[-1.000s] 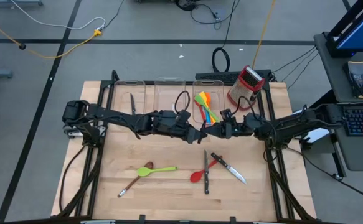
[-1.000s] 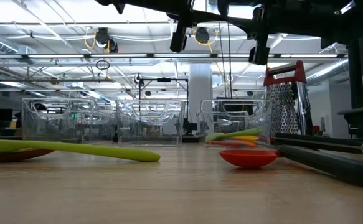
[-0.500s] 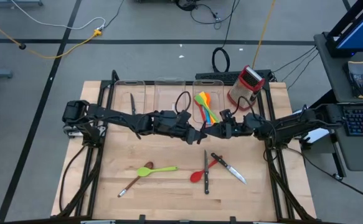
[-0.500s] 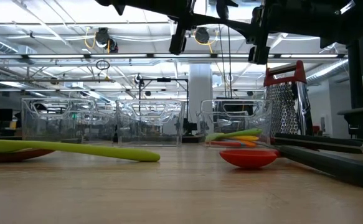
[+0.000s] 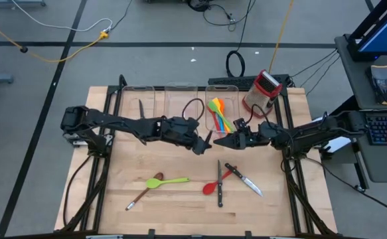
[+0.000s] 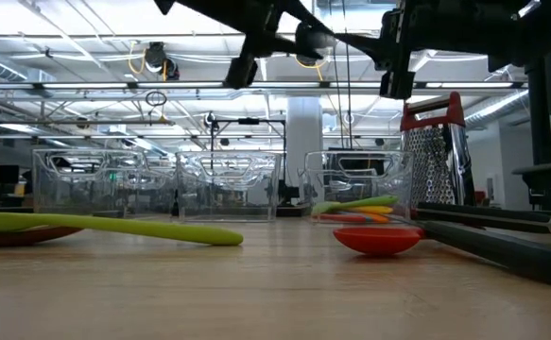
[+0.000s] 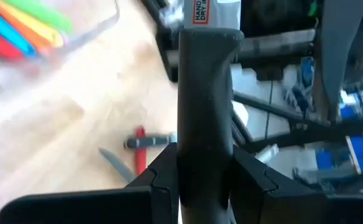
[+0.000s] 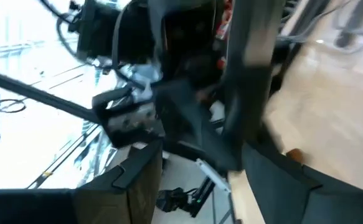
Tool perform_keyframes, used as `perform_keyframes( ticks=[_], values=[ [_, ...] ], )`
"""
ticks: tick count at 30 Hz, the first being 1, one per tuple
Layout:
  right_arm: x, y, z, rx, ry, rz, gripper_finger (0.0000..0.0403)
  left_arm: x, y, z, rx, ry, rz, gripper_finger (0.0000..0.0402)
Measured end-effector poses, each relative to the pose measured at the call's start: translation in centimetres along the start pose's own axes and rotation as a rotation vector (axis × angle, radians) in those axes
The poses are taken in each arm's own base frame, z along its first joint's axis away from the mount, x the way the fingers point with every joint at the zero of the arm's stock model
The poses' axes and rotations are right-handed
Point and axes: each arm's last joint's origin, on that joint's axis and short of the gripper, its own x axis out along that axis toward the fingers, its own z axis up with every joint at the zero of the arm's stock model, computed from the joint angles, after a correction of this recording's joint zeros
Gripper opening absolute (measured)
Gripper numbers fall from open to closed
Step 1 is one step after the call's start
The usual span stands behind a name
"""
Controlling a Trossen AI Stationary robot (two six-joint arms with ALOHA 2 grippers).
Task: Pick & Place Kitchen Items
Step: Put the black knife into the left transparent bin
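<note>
My left gripper [image 5: 205, 141] has pulled back, clenched on a black-handled utensil [image 7: 205, 106]; my right gripper [image 5: 221, 141] stands released. Bins [image 5: 180, 99] partly filled, five utensils left on table [image 5: 113, 166]

Pale wood table [image 5: 180, 206]. Lime-green spatula [image 5: 170, 180] beside brown spoon [image 5: 142, 193]. Red spoon [image 5: 213, 186], black-handled steel knives [image 5: 243, 178]. Green, yellow, orange utensils [image 5: 218, 114] in clear bin [image 5: 221, 89]. Red-and-steel grater [image 5: 262, 90].
</note>
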Motion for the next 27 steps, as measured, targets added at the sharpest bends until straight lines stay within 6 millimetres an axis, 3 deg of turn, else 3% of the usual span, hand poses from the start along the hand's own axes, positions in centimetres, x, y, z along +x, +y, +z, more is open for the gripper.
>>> perform_keyframes(
  ticks=[6, 14, 22, 27],
  values=[
    [-0.3, 0.1, 0.0, -0.01, -0.002, -0.015, 0.0212, -4.3, -0.5, 0.6, 0.024, -0.05, 0.169, 0.0086],
    [-0.4, 0.4, 0.2, -0.02, -0.01, -0.004, 0.0212, -11.0, 0.2, 0.7, -0.027, -0.173, 0.506, 0.0086],
    [-0.5, 0.5, 0.2, -0.038, -0.012, -0.003, 0.0212, -16.6, 2.8, 0.7, -0.153, -0.264, 0.859, 0.0086],
    [-0.6, 0.8, 0.3, -0.129, -0.012, 0.015, 0.0212, -18.3, 4.7, 1.2, -0.222, -0.266, 1.04, 0.0086]
  ],
)
